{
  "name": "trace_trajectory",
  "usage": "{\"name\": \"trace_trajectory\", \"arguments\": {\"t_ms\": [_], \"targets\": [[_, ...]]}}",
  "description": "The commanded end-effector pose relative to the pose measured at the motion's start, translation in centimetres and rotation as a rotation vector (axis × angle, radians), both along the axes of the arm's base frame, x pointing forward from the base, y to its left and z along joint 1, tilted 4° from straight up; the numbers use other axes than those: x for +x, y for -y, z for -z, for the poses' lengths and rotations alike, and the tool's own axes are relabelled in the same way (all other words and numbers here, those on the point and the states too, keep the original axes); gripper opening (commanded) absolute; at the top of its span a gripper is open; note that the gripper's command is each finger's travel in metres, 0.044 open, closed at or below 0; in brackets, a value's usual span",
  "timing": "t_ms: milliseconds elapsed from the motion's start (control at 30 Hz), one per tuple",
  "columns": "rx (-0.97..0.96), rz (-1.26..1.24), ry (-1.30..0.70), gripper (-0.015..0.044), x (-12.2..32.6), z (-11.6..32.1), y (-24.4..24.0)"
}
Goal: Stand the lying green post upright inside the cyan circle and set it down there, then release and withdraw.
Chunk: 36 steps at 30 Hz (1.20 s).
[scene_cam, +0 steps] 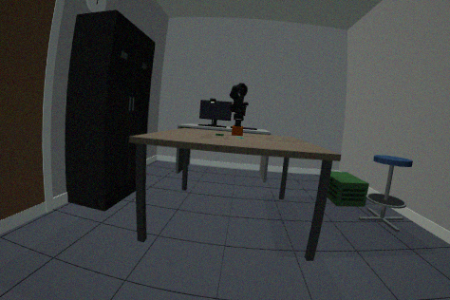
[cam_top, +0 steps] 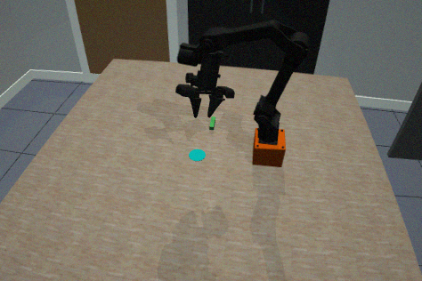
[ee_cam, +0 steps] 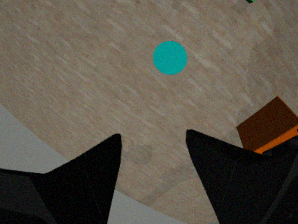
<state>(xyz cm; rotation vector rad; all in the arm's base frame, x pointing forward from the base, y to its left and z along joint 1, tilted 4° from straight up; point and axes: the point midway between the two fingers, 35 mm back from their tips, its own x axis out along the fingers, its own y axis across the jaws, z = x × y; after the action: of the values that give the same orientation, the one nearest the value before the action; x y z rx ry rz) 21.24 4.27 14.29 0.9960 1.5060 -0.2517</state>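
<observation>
Your green post (cam_top: 212,123) (scene_cam: 219,135) (ee_cam: 251,1) is lying on its side on the counter (cam_top: 133,187) (scene_cam: 237,145) (ee_cam: 100,75), near the cyan circle (cam_top: 197,155) (scene_cam: 240,138) (ee_cam: 170,58) but apart from it, so neither the standing up nor the placing is done. The circle has nothing standing in it; in the wrist view you get it whole, while only a sliver of the post shows at the top edge. By my reading you are at the approach: the grasp, the lift, the turn to upright, the setting down, the release and the withdrawal are all left. Your hand (cam_top: 202,116) (scene_cam: 238,124) (ee_cam: 153,137) is empty, its fingers parted about midway with nothing between them. It hangs above the counter, fingertips downward, with the arm (cam_top: 249,31) (scene_cam: 238,92) reaching up and out from its orange base (cam_top: 269,156) (scene_cam: 237,131) (ee_cam: 267,122) and bending down at the wrist. From the top view alone you can't be sure how high the tips are over the post, so I'd check the alignment before you lower them.
</observation>
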Motion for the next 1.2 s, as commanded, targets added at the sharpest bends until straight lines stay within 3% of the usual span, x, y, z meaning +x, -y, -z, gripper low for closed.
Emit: {"name": "trace_trajectory", "arguments": {"t_ms": [0,433,667,967,1100,1167], "targets": [[-0.090,0.160,-0.035,0.0233,1.7,1.2,4.3],[-0.337,0.649,-0.201,0.0233,1.4,5.4,19.1],[-0.340,0.655,-0.204,0.0233,1.5,6.2,19.4],[-0.339,0.655,-0.204,0.0233,2.2,16.5,19.1],[-0.339,0.655,-0.204,0.0233,2.1,17.2,19.0],[-0.339,0.655,-0.204,0.0180,2.1,17.2,19.0]]}}
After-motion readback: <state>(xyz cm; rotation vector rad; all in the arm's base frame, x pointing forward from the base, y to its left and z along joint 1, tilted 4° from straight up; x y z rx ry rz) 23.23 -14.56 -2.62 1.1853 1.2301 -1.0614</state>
